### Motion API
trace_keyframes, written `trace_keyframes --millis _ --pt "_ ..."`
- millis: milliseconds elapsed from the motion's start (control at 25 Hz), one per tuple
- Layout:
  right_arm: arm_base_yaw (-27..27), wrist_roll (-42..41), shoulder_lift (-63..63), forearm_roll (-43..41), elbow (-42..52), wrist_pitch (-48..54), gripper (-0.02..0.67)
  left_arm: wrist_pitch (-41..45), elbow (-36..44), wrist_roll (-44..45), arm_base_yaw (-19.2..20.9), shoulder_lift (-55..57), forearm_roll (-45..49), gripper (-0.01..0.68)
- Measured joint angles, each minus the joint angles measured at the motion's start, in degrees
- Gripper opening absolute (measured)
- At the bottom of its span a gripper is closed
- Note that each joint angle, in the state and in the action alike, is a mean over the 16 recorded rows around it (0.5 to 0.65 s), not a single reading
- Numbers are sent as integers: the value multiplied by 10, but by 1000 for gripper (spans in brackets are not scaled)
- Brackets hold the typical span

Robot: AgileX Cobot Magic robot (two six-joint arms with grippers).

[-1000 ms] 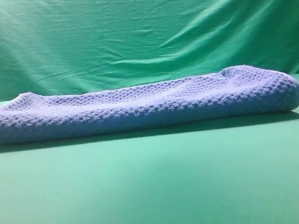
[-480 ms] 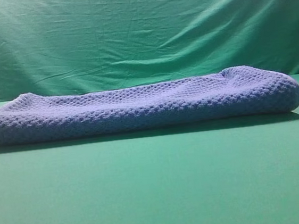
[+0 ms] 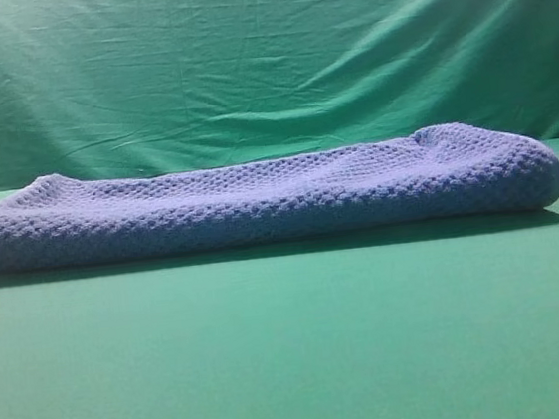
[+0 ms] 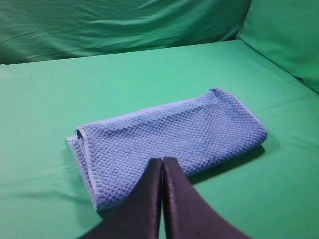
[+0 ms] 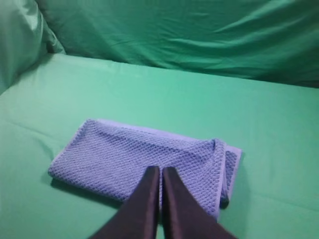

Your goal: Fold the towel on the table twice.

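Note:
The towel (image 3: 259,200) lies folded into a thick blue-grey waffle-weave rectangle on the green table (image 3: 294,348). It also shows in the left wrist view as the towel (image 4: 169,139) and in the right wrist view as the towel (image 5: 139,157), with layered pale edges at one end. My left gripper (image 4: 162,162) is shut, its dark fingers pressed together above the towel's near edge, holding nothing. My right gripper (image 5: 160,170) is likewise shut and empty, hovering over the towel's near side. Neither gripper appears in the exterior high view.
A wrinkled green fabric backdrop (image 3: 264,61) hangs behind the table and wraps its sides (image 4: 284,35). Bare green table surface surrounds the towel on all sides.

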Motion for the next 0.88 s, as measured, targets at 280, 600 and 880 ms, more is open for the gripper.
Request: trace_keyframes --millis 280,600,880 --pt "0 -35 -170 0 166 -77 0 -38 102 -1 0 -132 4 0" --pt "0 -51 -321 0 269 -104 0 -59 176 -8 0 -245 8 0" --pt "0 -44 -403 1 296 -91 0 -56 207 -22 0 -288 11 0"
